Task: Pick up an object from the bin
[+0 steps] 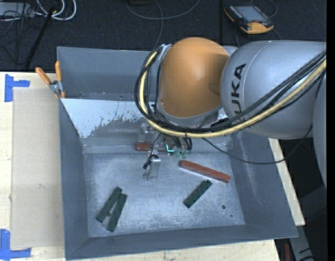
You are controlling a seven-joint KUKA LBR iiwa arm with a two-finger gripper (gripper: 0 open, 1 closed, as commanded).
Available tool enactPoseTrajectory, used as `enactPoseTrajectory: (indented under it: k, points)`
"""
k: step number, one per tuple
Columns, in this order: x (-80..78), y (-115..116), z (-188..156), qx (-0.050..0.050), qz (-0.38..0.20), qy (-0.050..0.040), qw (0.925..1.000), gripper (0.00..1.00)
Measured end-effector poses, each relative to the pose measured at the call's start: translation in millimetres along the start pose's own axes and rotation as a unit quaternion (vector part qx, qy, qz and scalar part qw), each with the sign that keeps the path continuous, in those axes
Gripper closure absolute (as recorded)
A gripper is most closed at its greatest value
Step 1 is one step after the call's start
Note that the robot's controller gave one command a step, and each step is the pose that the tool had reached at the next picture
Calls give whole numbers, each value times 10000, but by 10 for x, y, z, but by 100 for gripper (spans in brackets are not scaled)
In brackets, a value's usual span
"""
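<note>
Nearest the camera, the orange wrist cover is seen above the bin; beneath it the gripper hangs close to the floor, and whether it is parted or closed cannot be told; nothing is seen held. Just beside it, towards the back wall, a small red-brown block is found, the nearest candidate; a red-brown bar lies near on the other side; a dark green strip lies beyond that; two green strips lie close together at front left. For a clean pick, the gripper should be centred on one piece, turned across its narrow width, and closed only once low enough.
</note>
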State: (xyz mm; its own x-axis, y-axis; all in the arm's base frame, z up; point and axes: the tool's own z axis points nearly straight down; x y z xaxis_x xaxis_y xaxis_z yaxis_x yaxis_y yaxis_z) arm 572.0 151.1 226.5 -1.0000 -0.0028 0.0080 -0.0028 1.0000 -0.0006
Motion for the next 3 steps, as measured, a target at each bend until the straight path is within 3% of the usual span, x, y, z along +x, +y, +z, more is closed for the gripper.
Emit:
enactPoseTrajectory:
  k: [1, 2, 3]
  points:
    - [389, 716, 1535, 7, -956, 1, 9954, 0]
    - [658, 84, 1581, 8, 43, -19, 10000, 0]
    - [654, 89, 1577, -2, 59, -24, 10000, 100]
